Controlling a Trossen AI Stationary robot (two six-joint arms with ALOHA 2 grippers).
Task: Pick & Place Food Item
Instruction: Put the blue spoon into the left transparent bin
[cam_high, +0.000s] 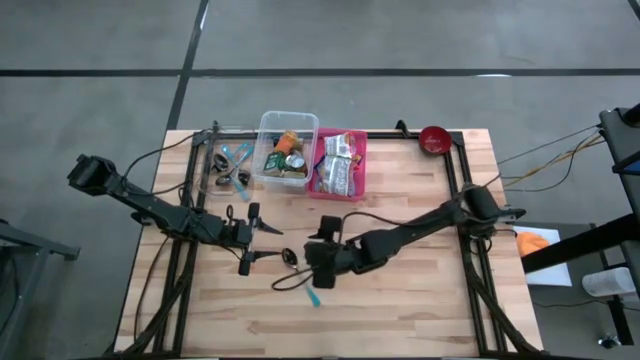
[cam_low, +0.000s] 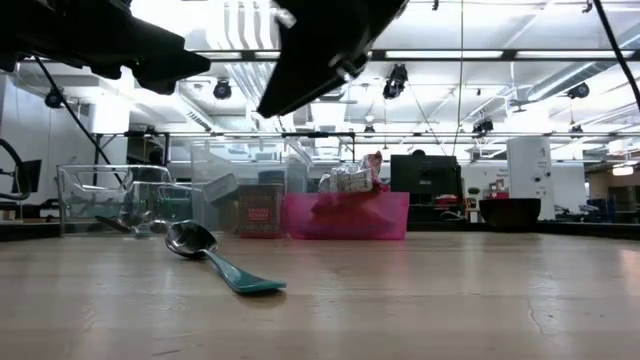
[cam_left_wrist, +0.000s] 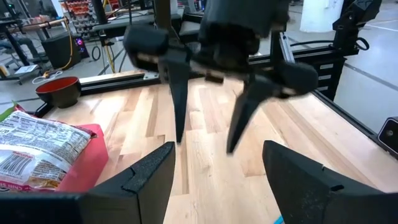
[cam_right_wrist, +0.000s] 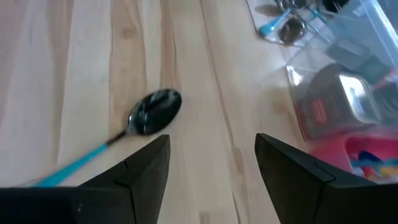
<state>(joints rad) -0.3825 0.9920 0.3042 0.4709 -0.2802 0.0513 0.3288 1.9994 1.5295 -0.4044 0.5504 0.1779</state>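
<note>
Spoon (cam_high: 298, 275) flat on worktop (cam_high: 420, 300), my right gripper (cam_high: 322, 252) above it, jaws released, left gripper (cam_high: 262, 240) facing, also released

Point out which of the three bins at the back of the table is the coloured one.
The pink bin, rightmost of the three, holding snack packets. The middle bin and the left bin are both clear plastic.
</note>
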